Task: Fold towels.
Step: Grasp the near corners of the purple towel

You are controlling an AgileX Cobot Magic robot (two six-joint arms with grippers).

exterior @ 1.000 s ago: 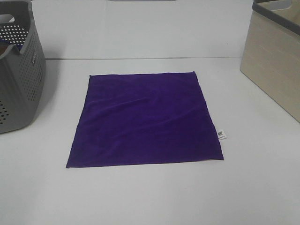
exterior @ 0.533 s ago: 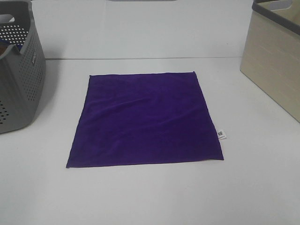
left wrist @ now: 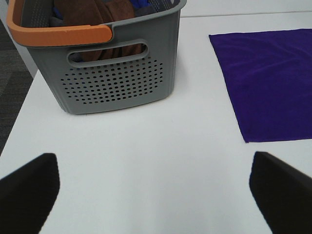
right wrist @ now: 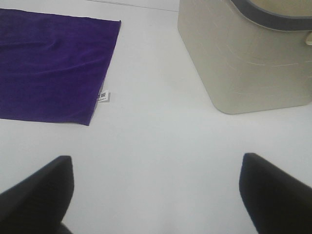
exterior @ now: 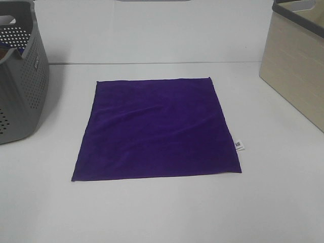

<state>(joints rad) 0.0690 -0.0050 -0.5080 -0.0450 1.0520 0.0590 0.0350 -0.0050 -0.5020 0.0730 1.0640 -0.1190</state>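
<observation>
Between basket [exterior: 25, 91] and bin [exterior: 293, 81]: towel [exterior: 157, 129] lies flat, unfolded; left gripper [left wrist: 152, 168] and right gripper [right wrist: 156, 163] — both spread wide, empty. Risk — uneven corner pinches on thin cloth could skew the fold.

The left end effector [left wrist: 156, 192] showed as two matte black fingers [left wrist: 29, 192], broad slabs with rounded upper corners. The right end effector [right wrist: 155, 195] looked alike: two plain black fingers [right wrist: 275, 192] tapering to blunt, slanted tips, their surfaces dark and slightly blurred.
</observation>
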